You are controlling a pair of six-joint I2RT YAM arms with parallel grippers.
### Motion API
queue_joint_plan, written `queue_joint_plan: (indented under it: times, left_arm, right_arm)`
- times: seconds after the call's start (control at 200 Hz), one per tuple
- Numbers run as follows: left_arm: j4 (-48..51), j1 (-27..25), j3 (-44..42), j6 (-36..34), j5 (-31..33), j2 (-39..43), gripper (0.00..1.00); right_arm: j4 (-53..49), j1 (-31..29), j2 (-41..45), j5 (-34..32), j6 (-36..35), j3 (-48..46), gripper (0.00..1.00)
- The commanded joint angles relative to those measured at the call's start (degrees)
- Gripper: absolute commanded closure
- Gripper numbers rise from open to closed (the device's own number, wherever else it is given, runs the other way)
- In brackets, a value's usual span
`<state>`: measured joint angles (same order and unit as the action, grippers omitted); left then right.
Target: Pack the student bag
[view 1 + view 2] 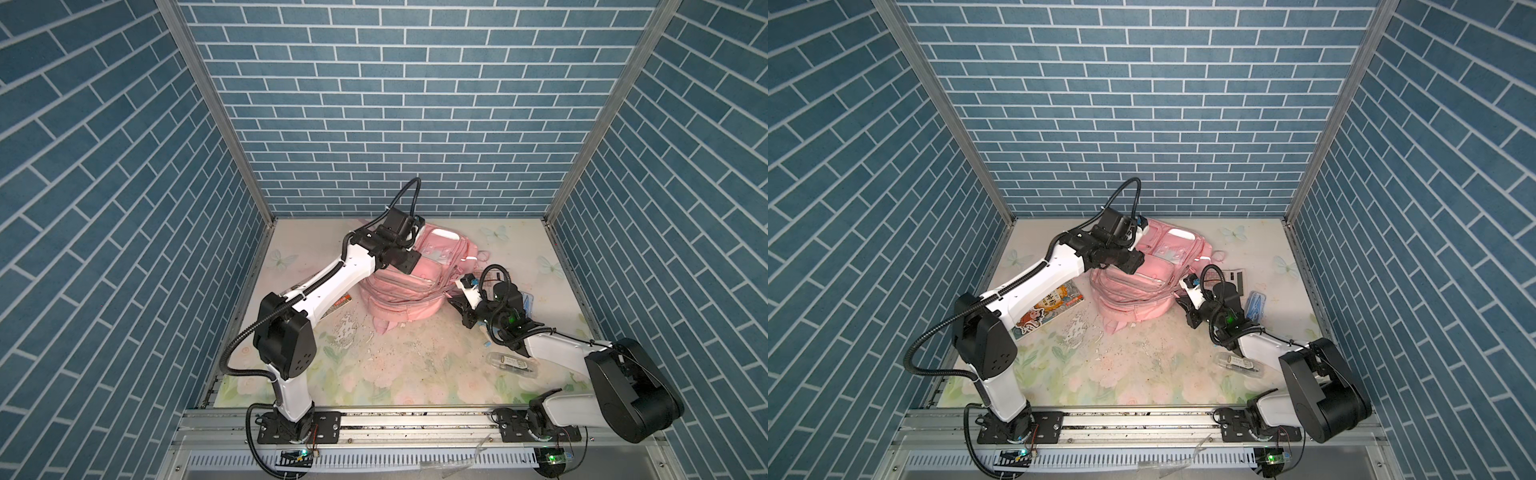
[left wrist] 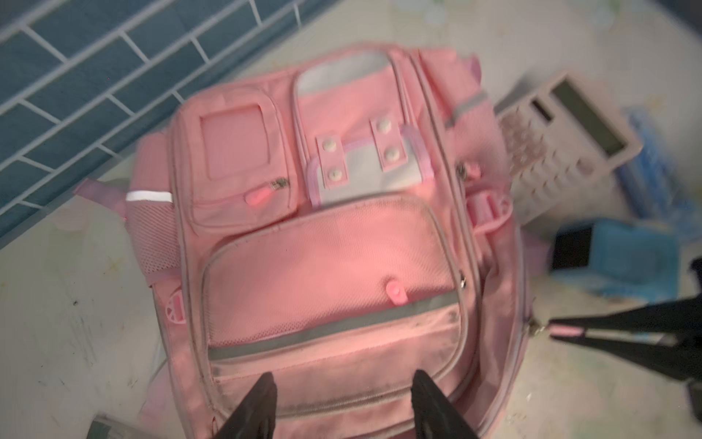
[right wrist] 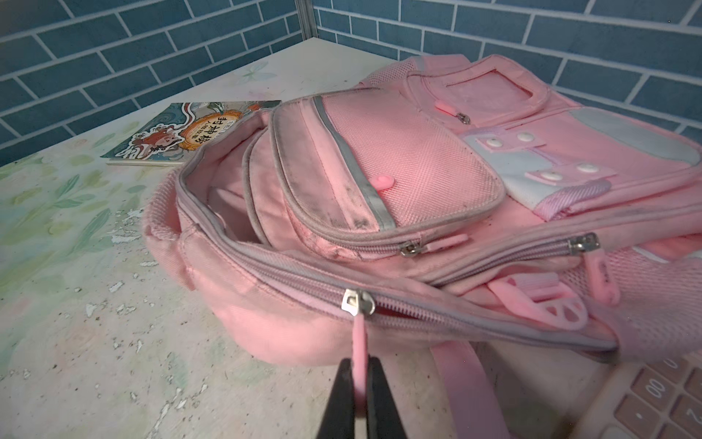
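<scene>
Right of centre on the desk (image 1: 407, 374), the right end effector (image 3: 359, 365) clamps the zipper pull (image 3: 359, 340); the student bag (image 3: 418, 171) lies near the middle. The left end effector (image 2: 343, 374) hovers over it, parted and empty.

A: Your left arm (image 1: 328, 278) reaches far forward, elbow up, wrist bent downward; your left gripper (image 2: 343, 380) points down with its jaws spread, gripping nothing.
B: And your right arm (image 1: 552, 351) lies low, stretched inward; your right gripper (image 3: 359, 363) is pinched tight on a pink zip pull (image 3: 359, 340).
</scene>
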<state>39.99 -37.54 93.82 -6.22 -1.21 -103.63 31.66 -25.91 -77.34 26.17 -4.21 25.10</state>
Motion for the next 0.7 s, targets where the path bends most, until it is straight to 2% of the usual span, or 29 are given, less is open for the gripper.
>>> queue_joint_plan:
  times: [0.0,0.105,0.275,0.46,0.605,0.695]
  left_arm:
    - [0.1,-2.3,-4.0,-12.4,2.3,0.9,0.42]
    - [-2.6,-2.7,-6.3,-15.1,-0.7,1.1,0.42]
    - [-9.6,-5.5,-14.0,-21.9,-0.6,2.2,0.42]
    - [-17.5,-6.2,-19.8,-22.5,-0.7,2.7,0.41]
    - [-23.5,-6.4,-21.6,-22.0,4.0,1.9,0.40]
    - [-25.7,-6.4,-22.3,-21.7,3.8,1.2,0.40]
  right_arm:
    - [1.9,0.1,0.8,1.5,0.9,-0.3,1.00]
    - [0.0,0.1,0.7,1.9,0.2,0.1,1.00]
    - [-1.5,0.1,1.3,2.0,-0.3,0.2,1.00]
    - [-1.5,0.2,1.3,2.9,0.0,0.1,1.00]
    - [-1.7,0.1,0.4,3.7,0.3,0.6,1.00]
    - [-1.9,0.2,0.1,4.1,0.3,1.0,1.00]
